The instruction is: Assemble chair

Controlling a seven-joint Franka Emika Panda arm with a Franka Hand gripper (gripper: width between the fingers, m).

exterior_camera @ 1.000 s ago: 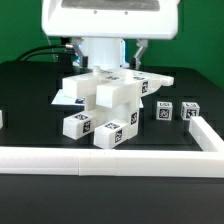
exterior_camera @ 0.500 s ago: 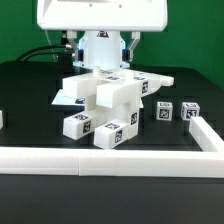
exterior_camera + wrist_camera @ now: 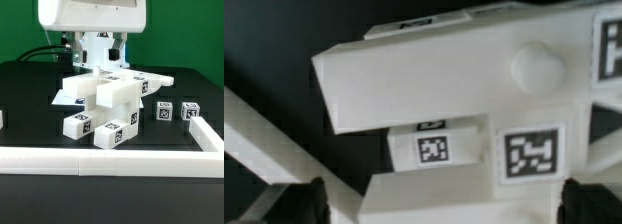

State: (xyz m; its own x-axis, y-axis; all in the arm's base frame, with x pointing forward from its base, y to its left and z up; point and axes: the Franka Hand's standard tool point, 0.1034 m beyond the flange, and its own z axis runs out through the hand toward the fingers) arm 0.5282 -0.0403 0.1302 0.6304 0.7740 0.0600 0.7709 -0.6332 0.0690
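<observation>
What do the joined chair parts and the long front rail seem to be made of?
Chair parts: probably moulded plastic, matte white; even colour, soft shading, no glare, crisp edges. Their tags look printed or stuck on. Front rail: smooth white, likely plastic too, though the look leaves that open.

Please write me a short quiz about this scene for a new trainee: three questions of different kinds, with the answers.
1. True or false: the table is green.
2. In the exterior view, what is nearest the camera? A the chair; B the border rail; C the gripper.
3. How many small blocks stand on the exterior view's right of the chair?
Key: 1 false; 2 B; 3 two.
</observation>
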